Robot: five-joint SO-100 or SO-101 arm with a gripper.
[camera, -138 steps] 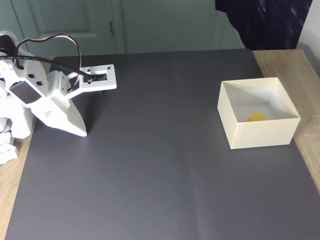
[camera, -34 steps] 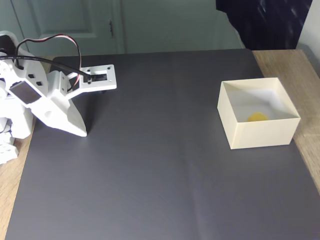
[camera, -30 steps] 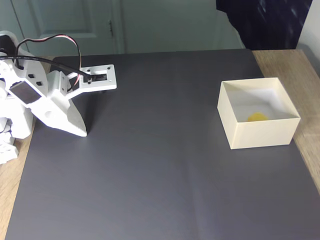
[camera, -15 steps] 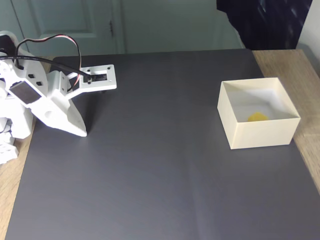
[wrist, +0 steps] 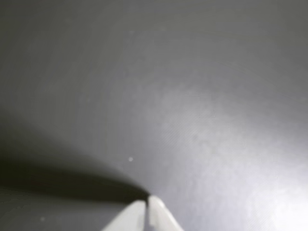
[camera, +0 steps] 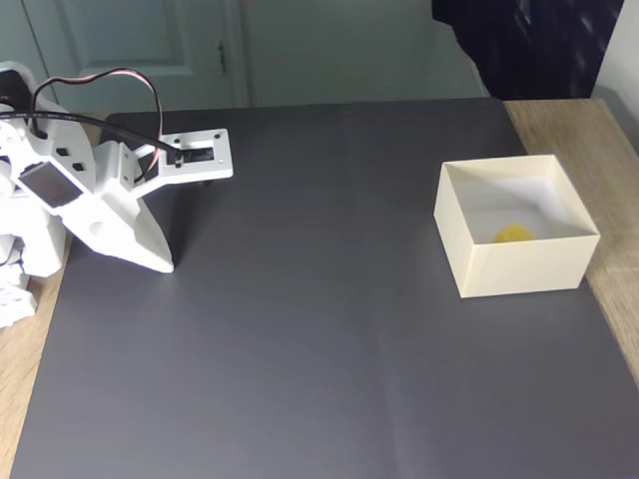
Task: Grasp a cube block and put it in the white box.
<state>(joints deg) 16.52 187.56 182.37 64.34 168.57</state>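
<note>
wrist view: fingers (wrist: 147, 204) pressed together, empty, tips just above dark mat (wrist: 183, 96), shadow to left.
fixed view: white arm (camera: 95, 200) folded at left edge of mat, well apart from white box (camera: 519, 269) at right; yellow cube (camera: 513, 234) inside box, near its front wall; wooden bench (camera: 589, 130) under mat.

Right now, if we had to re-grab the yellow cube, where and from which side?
Straight from above. The cube block lies inside the white box, near the front wall, and the thin walls close off every sideways approach. Pinch two opposite side faces, claw opened first; it looks shut now, tip down on the mat. The front face may be tight against the wall.
</note>
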